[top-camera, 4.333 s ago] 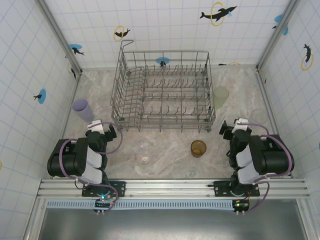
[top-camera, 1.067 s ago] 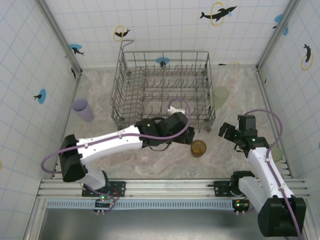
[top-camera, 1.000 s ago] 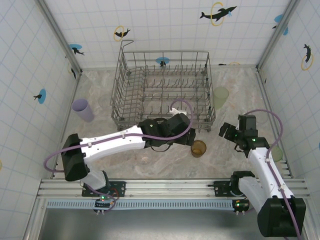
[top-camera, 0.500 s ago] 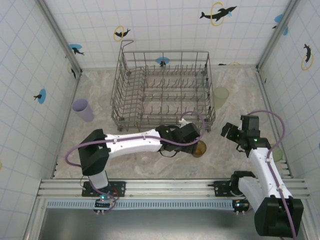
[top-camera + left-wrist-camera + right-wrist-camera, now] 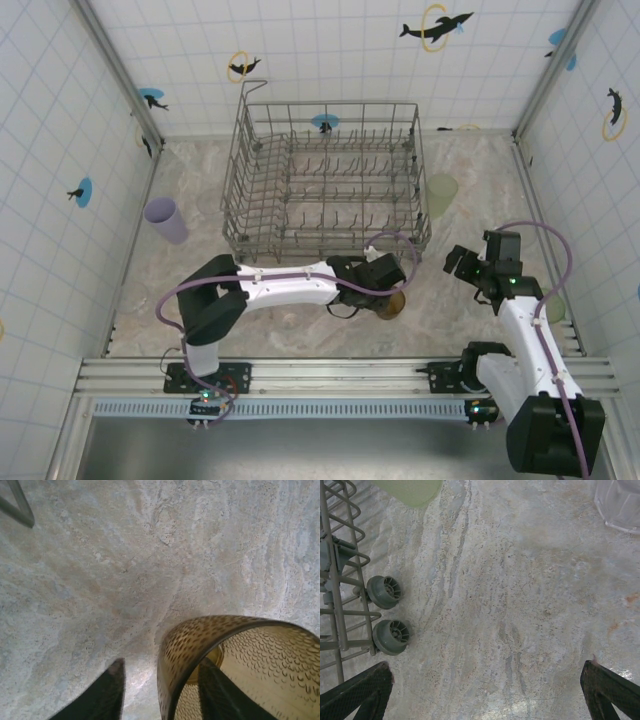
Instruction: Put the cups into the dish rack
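The amber-brown cup (image 5: 394, 306) stands upright on the stone floor in front of the dish rack (image 5: 325, 118). My left gripper (image 5: 386, 290) is down over its rim. In the left wrist view one finger (image 5: 111, 690) is outside the dimpled cup wall (image 5: 172, 655) with a gap to it. The other finger is inside the cup (image 5: 250, 670). My left gripper (image 5: 162, 663) is still open. My right gripper (image 5: 466, 264) hovers wide open over bare floor (image 5: 486, 666). A lavender cup (image 5: 166, 220) stands at the left, and a pale green cup (image 5: 441, 192) stands right of the rack.
The rack's two grey wheels (image 5: 387, 592) and wire side (image 5: 340, 580) are at the left of the right wrist view. A green cup's edge (image 5: 410, 489) and a clear cup (image 5: 620, 505) are at its top. Another pale green cup (image 5: 554, 307) stands by the right wall.
My left arm has reached further right and lowered onto the amber cup, and its jaws have narrowed round the cup's wall. The right arm has barely moved.
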You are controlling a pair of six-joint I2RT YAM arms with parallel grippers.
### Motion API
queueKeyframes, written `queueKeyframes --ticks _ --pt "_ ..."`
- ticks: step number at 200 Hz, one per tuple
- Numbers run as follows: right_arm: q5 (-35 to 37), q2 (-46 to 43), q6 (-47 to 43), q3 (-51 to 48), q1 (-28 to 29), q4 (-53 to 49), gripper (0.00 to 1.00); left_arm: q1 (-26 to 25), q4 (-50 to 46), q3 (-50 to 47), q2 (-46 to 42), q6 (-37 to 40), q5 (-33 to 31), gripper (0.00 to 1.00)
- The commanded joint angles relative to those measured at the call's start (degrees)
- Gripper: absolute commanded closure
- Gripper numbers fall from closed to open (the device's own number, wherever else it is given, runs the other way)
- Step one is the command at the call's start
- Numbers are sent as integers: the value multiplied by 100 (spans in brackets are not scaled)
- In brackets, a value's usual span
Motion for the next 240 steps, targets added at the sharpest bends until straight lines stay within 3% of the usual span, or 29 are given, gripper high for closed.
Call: queueKeyframes --ticks 1,26,139,240 --pt "12 6 -83 87 -33 -130 0 -25 120 53 86 92 -9 74" --pt "-42 -3 -73 146 -33 -164 0 -25 125 109 110 92 13 100" --pt "50 -118 147 256 -382 -135 0 -26 -326 973 -144 307 -110 100" --pt "-248 236 -152 1402 -867 -370 0 34 -708 1962 -226 746 -314 100"
